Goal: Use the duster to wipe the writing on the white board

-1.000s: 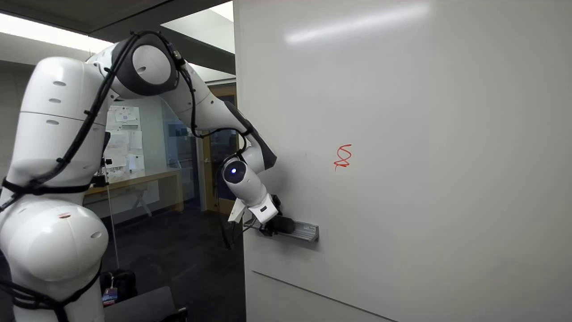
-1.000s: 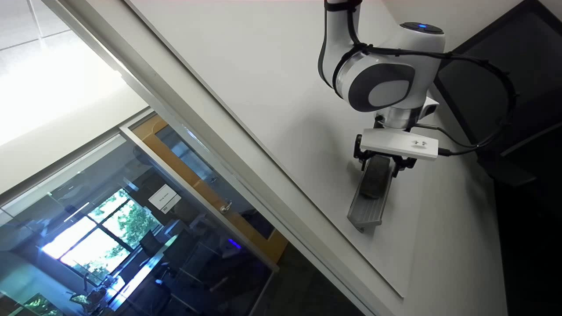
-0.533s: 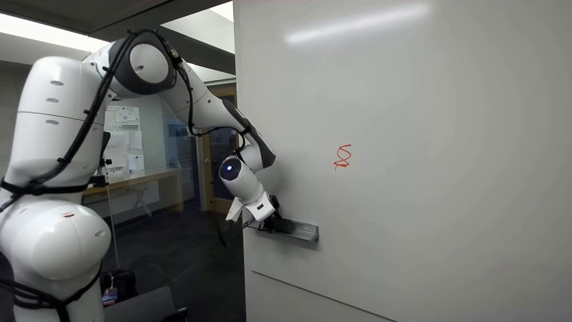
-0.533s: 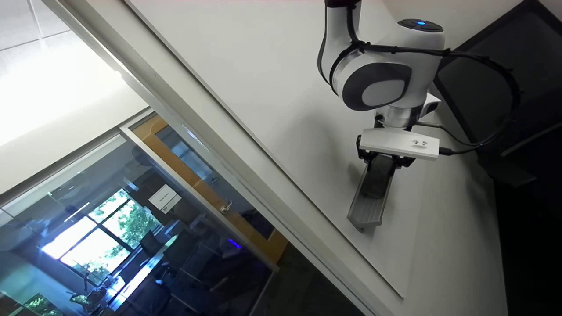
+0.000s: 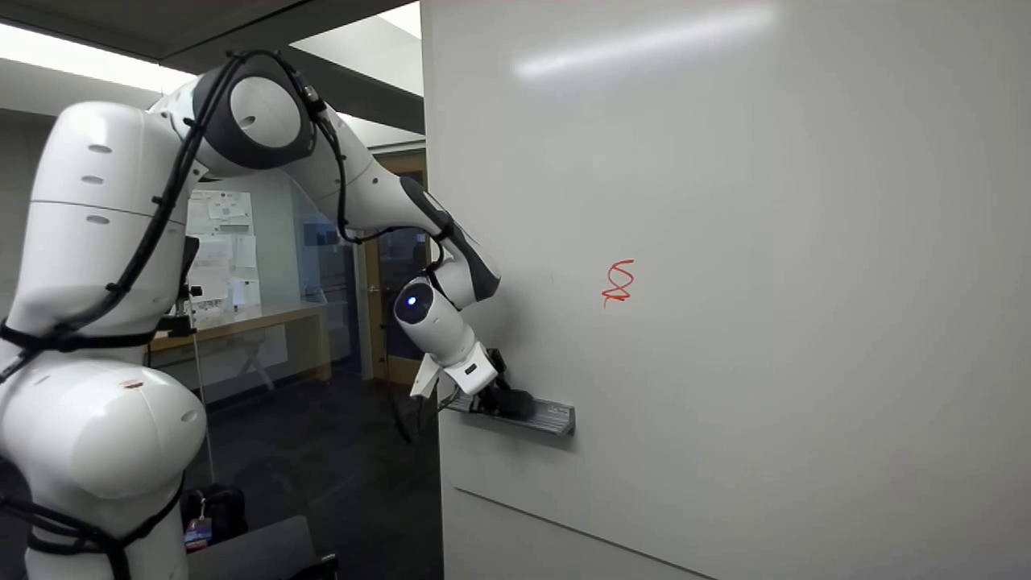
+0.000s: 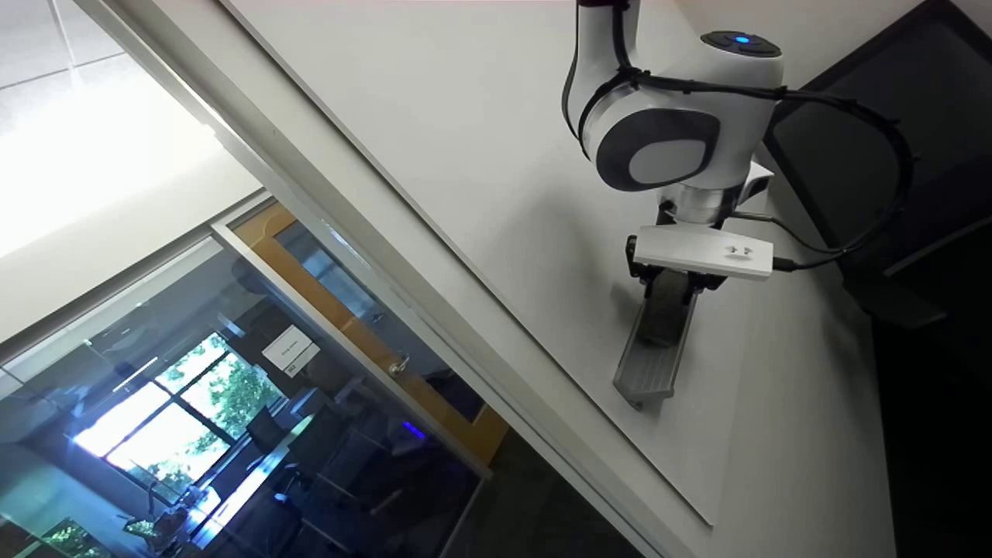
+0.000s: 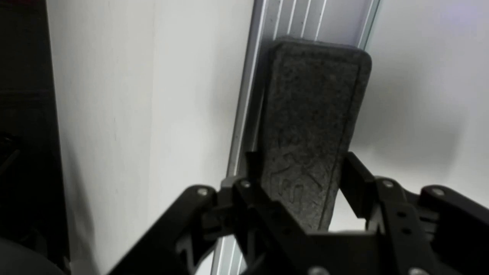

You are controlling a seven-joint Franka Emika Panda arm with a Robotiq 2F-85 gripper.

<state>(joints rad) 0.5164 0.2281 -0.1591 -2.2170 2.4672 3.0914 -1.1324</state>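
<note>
The duster (image 7: pixel 313 103) is a dark grey oblong block at the tray, its near end between my fingers in the wrist view. Both fingers press on its long sides, so my gripper (image 7: pixel 301 164) is shut on it. An exterior view shows the duster (image 6: pixel 660 319) poking out from under the wrist, over the grooved tray; whether it still touches the tray I cannot tell. The white board (image 5: pixel 765 387) fills much of an exterior view. Its red squiggle of writing (image 5: pixel 618 282) stands up and to the right of the gripper there.
The grey metal tray (image 6: pixel 649 372) juts from the board, its end showing beyond the duster. A thin seam (image 5: pixel 580 532) crosses the board low down. Behind the arm are a glass wall, a wooden door (image 5: pixel 395 322) and a dark chair (image 5: pixel 258 552).
The fingers have closed in from both sides onto the duster. The wrist has risen slightly, and the duster's outer end has shifted a little. The red writing is unchanged.
</note>
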